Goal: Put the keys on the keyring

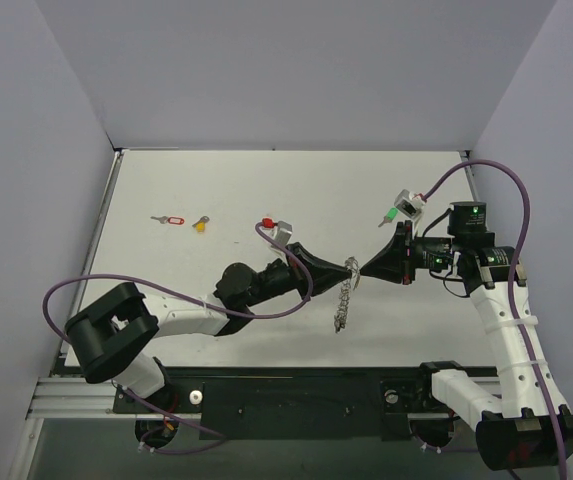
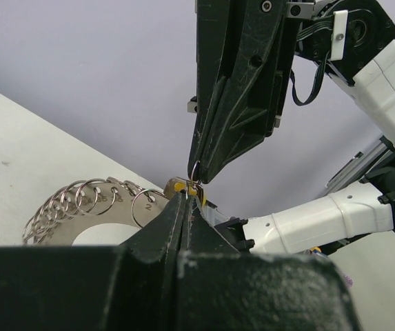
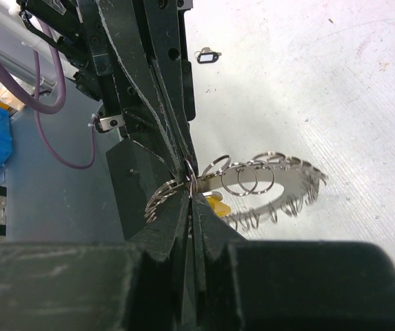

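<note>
I'm pinching the keyring (image 1: 344,300) in the closed right fingers (image 1: 384,262), meeting the closed left fingers (image 1: 328,268) tip to tip; the yellow key (image 3: 214,203) is mostly hiding there.

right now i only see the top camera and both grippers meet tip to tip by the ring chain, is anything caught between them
observer: yes, the left wrist camera shows a yellow bit, likely a key head, right at the tip of the left gripper.
operator: any key i'm missing
observer: the right wrist camera shows a black-tagged key lying on the table, beyond the left gripper.
</note>
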Controlling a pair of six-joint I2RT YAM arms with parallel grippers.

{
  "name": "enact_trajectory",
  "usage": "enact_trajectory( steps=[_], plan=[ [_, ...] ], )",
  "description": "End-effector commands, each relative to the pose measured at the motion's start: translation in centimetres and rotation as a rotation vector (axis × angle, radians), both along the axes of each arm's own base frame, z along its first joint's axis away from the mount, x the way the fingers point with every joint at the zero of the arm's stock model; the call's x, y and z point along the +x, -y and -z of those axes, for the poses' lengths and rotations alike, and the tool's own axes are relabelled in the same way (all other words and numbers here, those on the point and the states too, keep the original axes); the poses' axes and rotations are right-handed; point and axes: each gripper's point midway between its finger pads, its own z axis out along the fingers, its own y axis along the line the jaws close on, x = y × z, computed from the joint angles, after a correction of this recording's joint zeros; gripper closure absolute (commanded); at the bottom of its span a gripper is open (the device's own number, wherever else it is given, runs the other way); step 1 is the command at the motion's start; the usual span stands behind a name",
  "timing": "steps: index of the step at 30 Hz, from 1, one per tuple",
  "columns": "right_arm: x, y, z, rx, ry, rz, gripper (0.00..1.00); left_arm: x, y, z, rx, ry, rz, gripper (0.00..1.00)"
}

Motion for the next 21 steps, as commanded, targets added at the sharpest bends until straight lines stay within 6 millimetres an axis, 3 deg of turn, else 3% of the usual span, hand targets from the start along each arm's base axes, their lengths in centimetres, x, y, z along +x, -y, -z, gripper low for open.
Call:
enact_trajectory(
  steps=[1, 21],
  plan=[
    [-0.47, -0.46, -0.32, 0.034, 0.01, -0.036, 1.0, -1.78, -2.27, -8.08, -0.298, 0.171, 0.008, 1.0],
    [-1.08, -0.16, -0.62, 0.018, 0.037, -0.054, 1.0, -1.83, -2.67, -8.42, -0.305, 0.178, -0.001, 1.0]
  ],
)
